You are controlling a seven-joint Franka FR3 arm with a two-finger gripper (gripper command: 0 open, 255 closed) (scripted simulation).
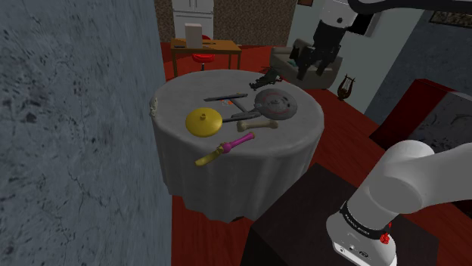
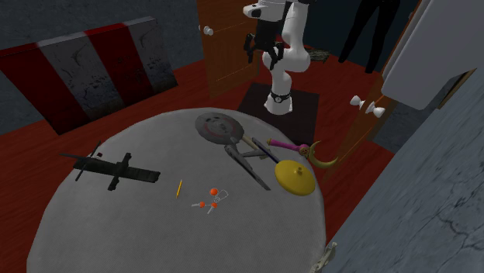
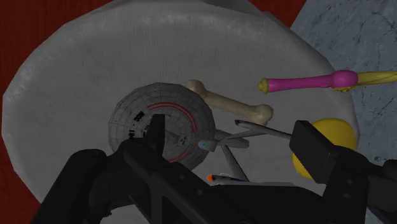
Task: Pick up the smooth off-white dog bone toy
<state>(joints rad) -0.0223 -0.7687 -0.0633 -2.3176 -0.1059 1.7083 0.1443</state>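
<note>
Red flooring and blue-grey walls are seen around a round surface point(image 1: 249, 177) draped in grey cloth. The black pincer point(image 1: 316, 69) is held high above the surface's far edge in the shoulder view, well apart from everything on it. In the wrist view the pincer point(image 3: 233, 137) is shown released, its two fingers set wide apart with nothing clasped between them.

Below the pincer, a grey starship model point(image 3: 184, 118) with a red ring on its saucer is seen. Just beside the saucer, the dog bone toy point(image 3: 230, 103) is laid flat on the cloth. It is smooth and off-white, a slim shaft with a knobbed end at each tip. In the shoulder view the bone point(image 1: 257, 124) is found near the middle of the surface, between the model point(image 1: 272, 104) and a yellow dome point(image 1: 204, 121). A magenta and yellow wand point(image 1: 227, 147) is placed in front of it, nearer the edge.

Smaller things are made out in the second exterior view: a black angular object point(image 2: 112, 169), a short pencil point(image 2: 179, 188) and orange-headed pins point(image 2: 209, 198).
</note>
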